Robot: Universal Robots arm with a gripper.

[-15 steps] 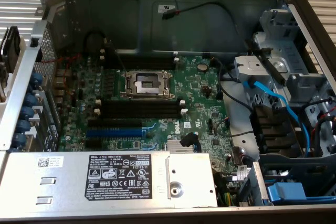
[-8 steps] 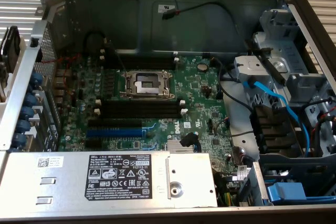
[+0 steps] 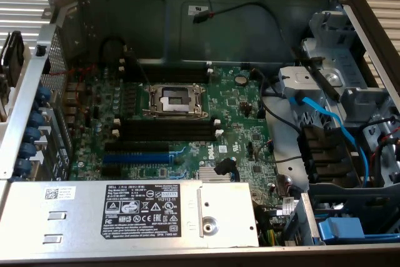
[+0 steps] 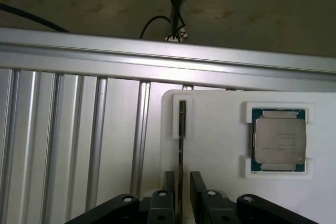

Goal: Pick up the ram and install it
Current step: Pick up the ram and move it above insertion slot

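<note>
Fingers (image 4: 169, 182) of the gripper (image 4: 182, 177) stand only part open, one on each side of the ram (image 4: 181, 124), with a sliver of gap on both sides, so I read no grip on it. I see the ram standing on edge in its notch in the white tray (image 4: 220, 150), with a CPU (image 4: 279, 142) seated in a pocket nearby. Beyond the tray runs an aluminium rail (image 4: 157, 59). On the exterior view, the black slots (image 3: 169, 130) of the motherboard (image 3: 240, 123) lie at six o'clock from the socket (image 3: 174, 100).

Motherboard (image 3: 237, 123) is green, slot (image 3: 134, 157) blue, tray (image 4: 220, 145) white, claw (image 4: 182, 182) black.
</note>
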